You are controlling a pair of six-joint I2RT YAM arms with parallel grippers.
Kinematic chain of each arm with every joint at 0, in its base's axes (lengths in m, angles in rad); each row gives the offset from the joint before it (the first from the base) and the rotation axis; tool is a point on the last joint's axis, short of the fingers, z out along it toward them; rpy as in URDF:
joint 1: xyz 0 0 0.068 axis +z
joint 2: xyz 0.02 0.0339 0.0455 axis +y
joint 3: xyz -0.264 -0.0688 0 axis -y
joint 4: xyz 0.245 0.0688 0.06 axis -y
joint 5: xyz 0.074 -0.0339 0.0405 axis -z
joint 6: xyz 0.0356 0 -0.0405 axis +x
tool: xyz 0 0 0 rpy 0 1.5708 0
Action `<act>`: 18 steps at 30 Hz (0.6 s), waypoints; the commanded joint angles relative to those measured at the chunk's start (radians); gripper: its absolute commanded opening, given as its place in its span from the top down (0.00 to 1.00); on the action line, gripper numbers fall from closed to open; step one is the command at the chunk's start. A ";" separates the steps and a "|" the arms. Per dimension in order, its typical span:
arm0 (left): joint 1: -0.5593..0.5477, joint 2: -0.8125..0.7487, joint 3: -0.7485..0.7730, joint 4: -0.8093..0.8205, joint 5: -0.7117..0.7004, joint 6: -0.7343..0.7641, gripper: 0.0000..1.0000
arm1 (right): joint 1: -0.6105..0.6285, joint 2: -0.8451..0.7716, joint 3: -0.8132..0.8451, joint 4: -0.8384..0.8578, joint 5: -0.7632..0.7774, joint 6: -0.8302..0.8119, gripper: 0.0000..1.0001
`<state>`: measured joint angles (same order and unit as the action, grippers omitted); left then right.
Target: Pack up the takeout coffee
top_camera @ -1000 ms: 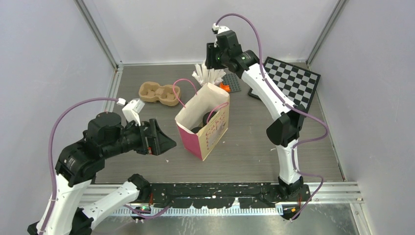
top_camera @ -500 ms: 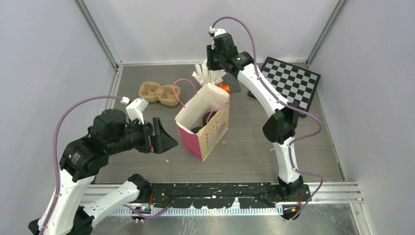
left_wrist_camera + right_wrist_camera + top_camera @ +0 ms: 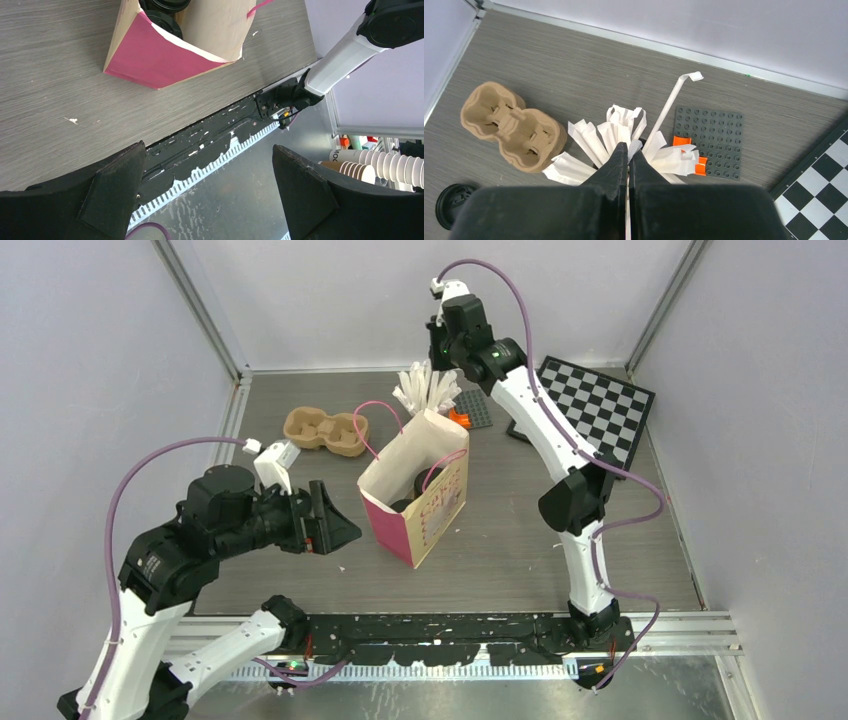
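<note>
Pinching 1 white stick (image 3: 634, 146) between fingers pressed flat together, the right hand (image 3: 628, 149) is hanging high over the bunch of white sticks (image 3: 589, 140) at the far side of the worktop (image 3: 549, 55). A taller stick (image 3: 671, 107) in the bunch is leaning toward 1 o'clock. A tan pulp tray (image 3: 514, 127) is lying at 9 o'clock of the bunch. A grey studded plate (image 3: 714, 130) with orange bricks (image 3: 681, 141) at its edge is lying at 3 o'clock, with a checkerboard (image 3: 600, 410) beyond it. At 6 o'clock of the bunch, a pink and tan paper bag (image 3: 435, 510) is standing open mid-worktop. The 2 coffee cups (image 3: 162, 22) are sitting inside it, close together, black lids up. The left hand (image 3: 207, 190) is hovering at 9 o'clock of the bag, apart from it, fingers spread wide and holding nothing.
</note>
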<state>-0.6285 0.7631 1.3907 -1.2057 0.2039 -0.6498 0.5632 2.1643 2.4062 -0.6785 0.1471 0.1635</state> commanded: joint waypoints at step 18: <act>-0.002 -0.033 -0.030 0.086 -0.056 0.042 0.00 | 0.007 -0.488 0.009 -0.141 -0.009 0.092 1.00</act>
<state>-0.6285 0.7250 1.3476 -1.1797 0.1570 -0.6418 0.5636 1.7699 2.4207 -0.7666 0.1852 0.1928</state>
